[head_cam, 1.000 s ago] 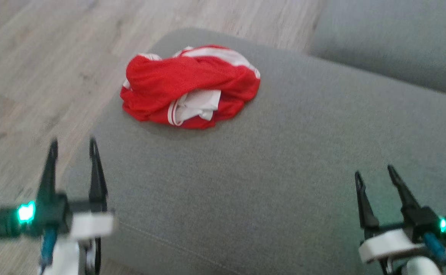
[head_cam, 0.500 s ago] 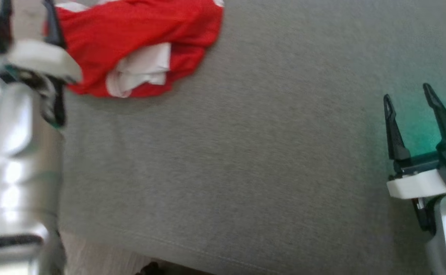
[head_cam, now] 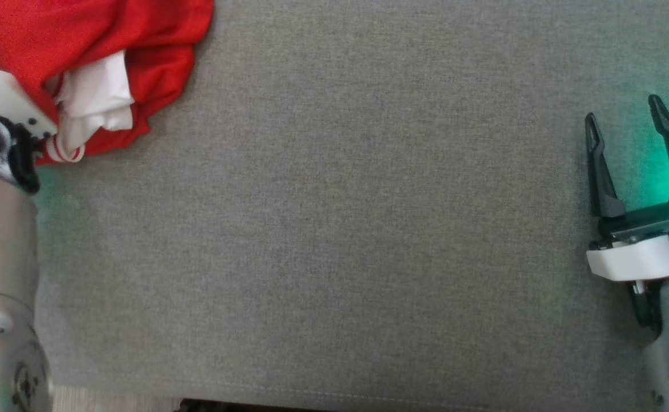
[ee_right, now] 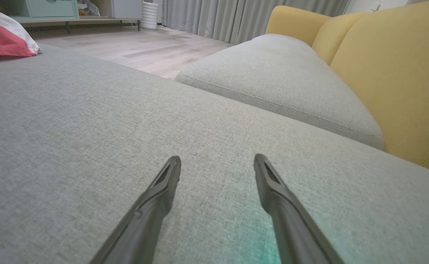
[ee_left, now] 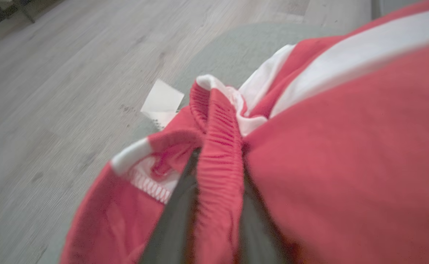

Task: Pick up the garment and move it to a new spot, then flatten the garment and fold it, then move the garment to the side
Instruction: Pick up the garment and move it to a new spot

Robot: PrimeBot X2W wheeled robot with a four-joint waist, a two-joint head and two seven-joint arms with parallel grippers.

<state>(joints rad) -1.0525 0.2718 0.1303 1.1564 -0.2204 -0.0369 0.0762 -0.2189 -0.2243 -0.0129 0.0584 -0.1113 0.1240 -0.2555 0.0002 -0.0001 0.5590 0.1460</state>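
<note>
Grey cushion [head_cam: 340, 229] holds the red garment [head_cam: 139, 46] upper left; left gripper [ee_left: 218, 161] straddles its waistband [ee_left: 220, 124], grip unclear; right gripper [head_cam: 622, 109] stands apart, empty.

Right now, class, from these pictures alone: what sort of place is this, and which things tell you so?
Most likely a living room in a home. The clues are a grey sofa seat with a yellow backrest, long curtains and a wooden floor.

**Grey sofa [ee_right: 89, 128], curtained room**

Grey seat cushions [ee_right: 280, 84] lay near, yellow backrests [ee_right: 394, 73] to the right. Pale wood floor [ee_right: 144, 47] ran to far grey curtains [ee_right: 236, 18], with a mint cabinet [ee_right: 49, 7] and a white ribbed pot [ee_right: 149, 14] at far left.
</note>
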